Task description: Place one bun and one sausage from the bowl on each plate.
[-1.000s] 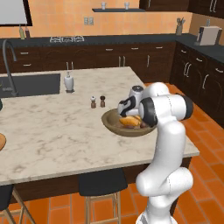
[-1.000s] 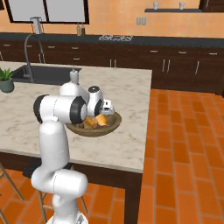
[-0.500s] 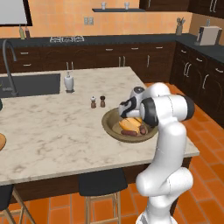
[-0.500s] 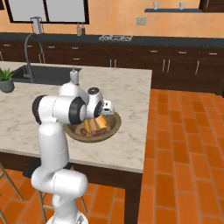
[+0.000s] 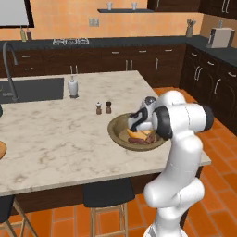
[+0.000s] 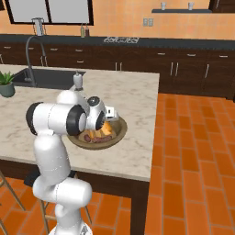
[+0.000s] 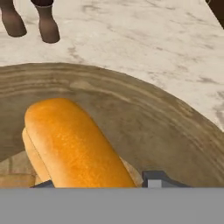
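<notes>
You've got a glossy white arm (image 5: 178, 152), rounded bulbous links, dark joint bands, small dark finger tips (image 7: 154, 178).

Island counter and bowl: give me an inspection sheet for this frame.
Surface: marble island counter, sink at its far left.
Job's things: wooden bowl holding bun and sausage; plate edge.
Clutter: shakers, soap dispenser, potted plant.
Grippers: gripper low in the bowl, fingertips flanking the bun; grip cannot be told.
Cables: nothing seen.
Surroundings: stool, dark cabinets, orange tile floor.
</notes>
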{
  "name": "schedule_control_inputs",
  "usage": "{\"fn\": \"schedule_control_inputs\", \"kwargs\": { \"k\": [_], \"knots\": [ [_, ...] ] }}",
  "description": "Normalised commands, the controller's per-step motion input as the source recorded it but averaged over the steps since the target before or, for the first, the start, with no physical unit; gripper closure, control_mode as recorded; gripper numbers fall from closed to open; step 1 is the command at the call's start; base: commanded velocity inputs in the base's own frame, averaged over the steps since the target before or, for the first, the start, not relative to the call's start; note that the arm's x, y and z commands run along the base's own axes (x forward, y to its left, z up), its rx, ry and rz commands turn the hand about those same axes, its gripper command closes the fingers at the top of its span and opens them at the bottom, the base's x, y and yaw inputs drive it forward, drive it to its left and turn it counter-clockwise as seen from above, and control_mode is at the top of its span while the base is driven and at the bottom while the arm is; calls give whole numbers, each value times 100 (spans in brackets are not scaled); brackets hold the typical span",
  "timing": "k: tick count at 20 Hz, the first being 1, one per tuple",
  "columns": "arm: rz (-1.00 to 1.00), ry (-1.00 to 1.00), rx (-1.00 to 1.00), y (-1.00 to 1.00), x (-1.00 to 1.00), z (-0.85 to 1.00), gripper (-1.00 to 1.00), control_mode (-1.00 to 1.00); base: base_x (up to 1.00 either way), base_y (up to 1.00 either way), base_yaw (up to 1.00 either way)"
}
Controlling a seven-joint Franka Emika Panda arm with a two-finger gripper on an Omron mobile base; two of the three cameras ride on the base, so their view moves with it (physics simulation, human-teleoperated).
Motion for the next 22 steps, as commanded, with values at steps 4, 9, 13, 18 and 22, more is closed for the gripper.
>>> {"fn": "schedule_control_inputs", "kwargs": {
  "k": [4, 9, 13, 18, 22],
  "knots": [
    [1, 0, -1, 12, -41, 100, 100, -100, 0, 0, 0],
    [0, 10, -2, 18, -44, 94, 100, -100, 0, 0, 0],
    [0, 23, 0, 3, -100, 73, 100, -100, 0, 0, 0],
    [-1, 11, 0, 0, -100, 42, 100, -100, 0, 0, 0],
    [9, -1, 1, 0, -98, 0, 100, -100, 0, 0, 0]
  ]
}}
